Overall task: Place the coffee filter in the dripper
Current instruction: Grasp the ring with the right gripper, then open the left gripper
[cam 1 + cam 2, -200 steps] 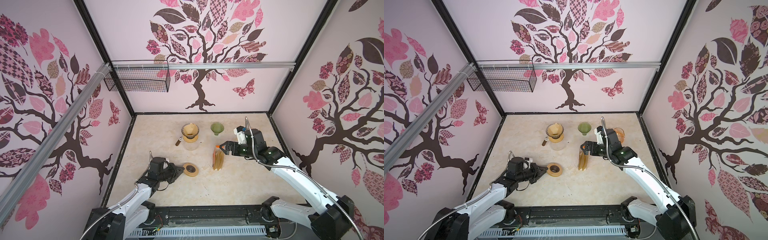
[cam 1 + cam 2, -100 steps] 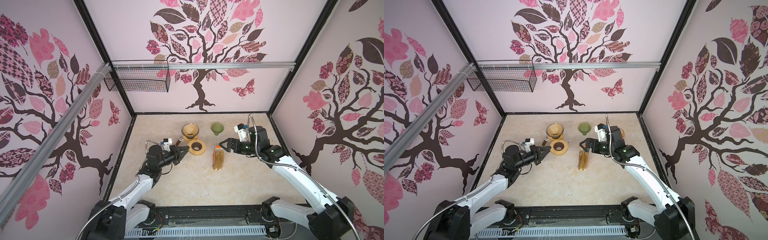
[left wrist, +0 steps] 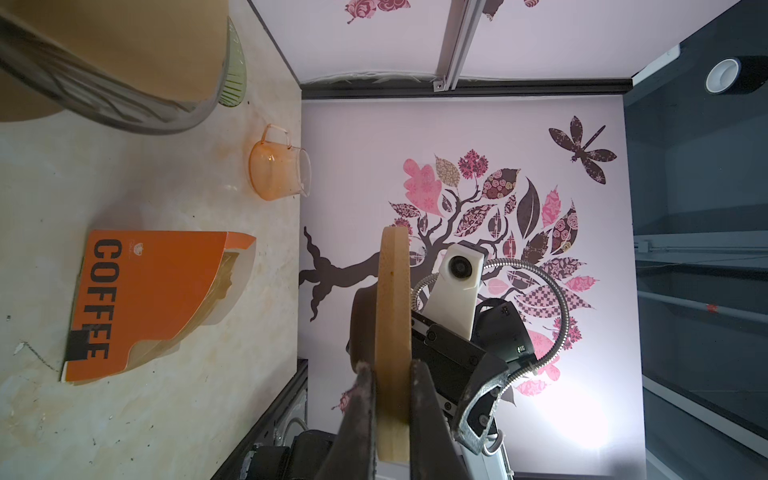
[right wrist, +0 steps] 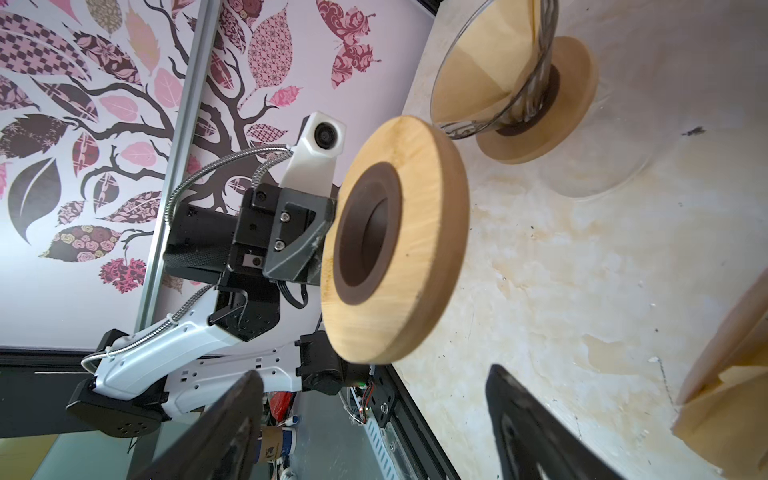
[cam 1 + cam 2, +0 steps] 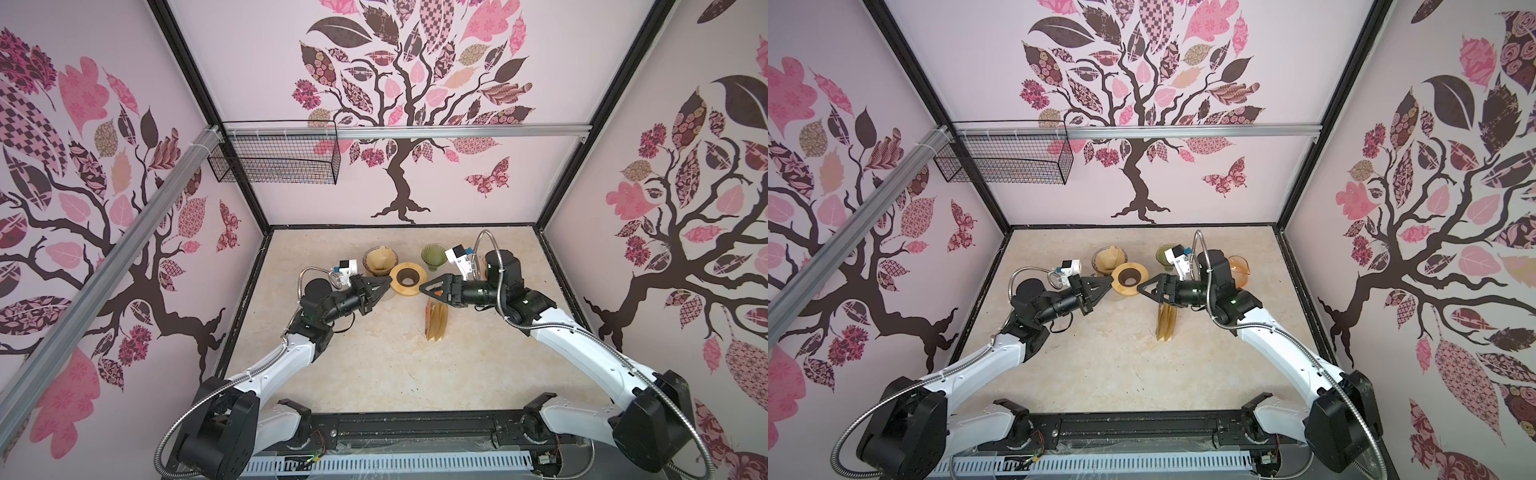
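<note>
My left gripper (image 5: 388, 282) (image 3: 390, 368) is shut on the edge of a wooden ring (image 5: 409, 279) (image 4: 399, 241) with a dark inner collar, held in the air on edge above the table's middle. My right gripper (image 5: 422, 286) (image 4: 374, 374) faces the ring from the other side, open, with the ring's rim just ahead of its fingertips. A glass dripper (image 5: 380, 259) (image 4: 494, 70) on a wooden base stands behind, with a brown paper coffee filter (image 5: 1109, 258) inside. An orange pack of filters (image 5: 435, 320) (image 3: 153, 299) marked COFFEE stands below the right gripper.
A green ribbed dripper (image 5: 433, 255) (image 5: 1163, 253) stands at the back, right of the glass one. An orange glass pitcher (image 5: 1239, 270) (image 3: 278, 170) sits behind the right arm. A wire basket (image 5: 274, 160) hangs on the back wall. Black frame edges bound the table.
The left gripper lifted the wooden ring off the front of the table and carried it back toward the middle. The right gripper left the top of the filter pack and turned toward the ring.
</note>
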You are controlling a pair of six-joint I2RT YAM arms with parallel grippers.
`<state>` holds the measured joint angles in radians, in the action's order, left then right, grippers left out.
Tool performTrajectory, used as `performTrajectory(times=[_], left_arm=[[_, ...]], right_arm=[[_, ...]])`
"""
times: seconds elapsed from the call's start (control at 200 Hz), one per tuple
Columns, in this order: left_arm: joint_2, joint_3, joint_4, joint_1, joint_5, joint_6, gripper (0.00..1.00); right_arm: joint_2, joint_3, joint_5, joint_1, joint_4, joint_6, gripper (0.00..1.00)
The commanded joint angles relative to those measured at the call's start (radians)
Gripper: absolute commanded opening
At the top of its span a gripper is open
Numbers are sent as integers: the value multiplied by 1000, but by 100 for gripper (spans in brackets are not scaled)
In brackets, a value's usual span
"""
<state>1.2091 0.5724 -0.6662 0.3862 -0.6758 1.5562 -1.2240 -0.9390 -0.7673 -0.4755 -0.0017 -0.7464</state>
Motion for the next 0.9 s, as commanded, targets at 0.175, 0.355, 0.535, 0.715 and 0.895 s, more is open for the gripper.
performTrajectory(times=[0.175, 0.355, 0.535, 0.715, 0.895], left_arm=[[0, 52, -87, 2, -7, 25, 0], [1, 45, -86, 2, -6, 20, 0], [3, 35, -87, 3, -8, 14, 0], [1, 31, -86, 2, -8, 12, 0], [6, 28, -90, 2, -10, 9, 0]], right_arm=[[-69, -32, -32, 3, 142, -107, 62], [-77, -21, -22, 4, 196, -158, 50], [-80, -7, -8, 3, 243, -199, 42], [-87, -3, 0, 3, 263, -216, 35], [-98, 3, 11, 4, 298, -247, 27]])
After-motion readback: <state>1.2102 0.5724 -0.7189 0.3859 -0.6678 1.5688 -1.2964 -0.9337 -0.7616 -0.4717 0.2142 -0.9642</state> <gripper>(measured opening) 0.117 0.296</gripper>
